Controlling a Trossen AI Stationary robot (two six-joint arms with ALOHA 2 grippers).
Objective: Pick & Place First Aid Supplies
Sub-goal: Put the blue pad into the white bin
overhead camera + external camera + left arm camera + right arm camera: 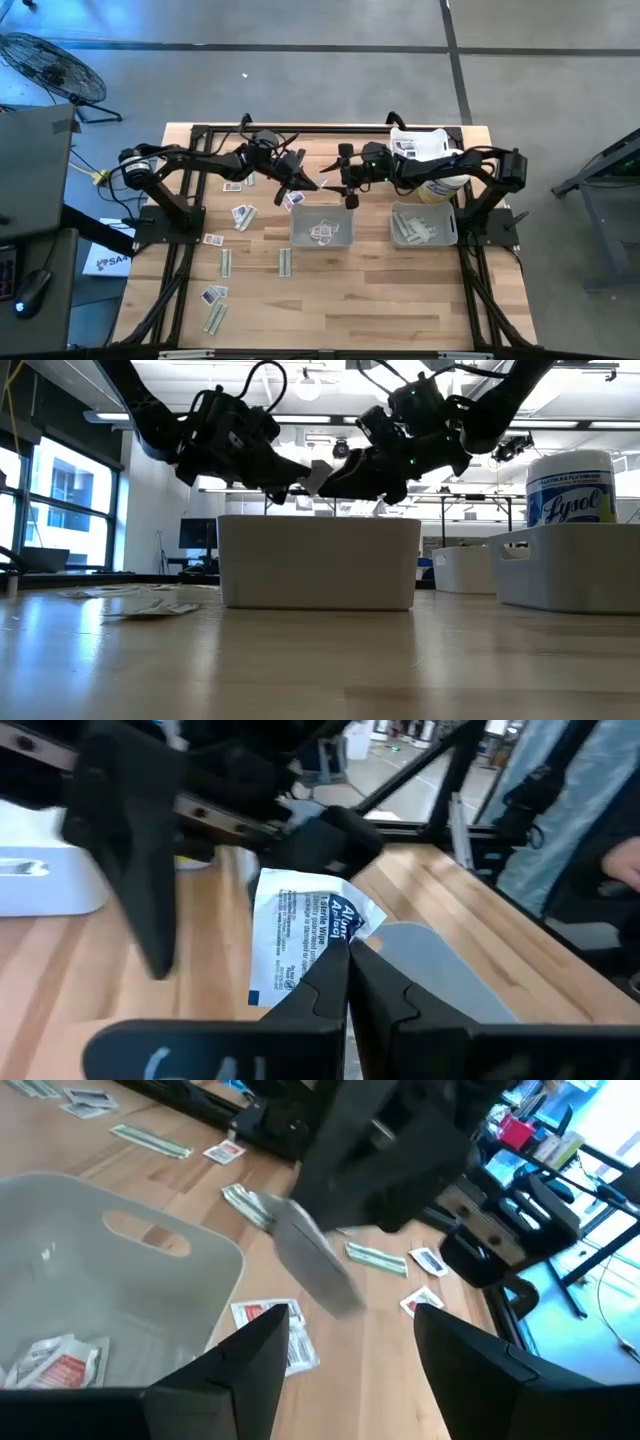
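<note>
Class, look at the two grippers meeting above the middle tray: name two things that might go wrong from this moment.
1. The left gripper pinches the white packet only by one edge; it might slip and drop outside the middle tray.
2. The right gripper is open close to the packet, so a misjudged closing might miss it or bump the left gripper.

Packets [240, 215] left of middle tray [322, 240]; bottle [432, 160] behind right tray [425, 238].
</note>
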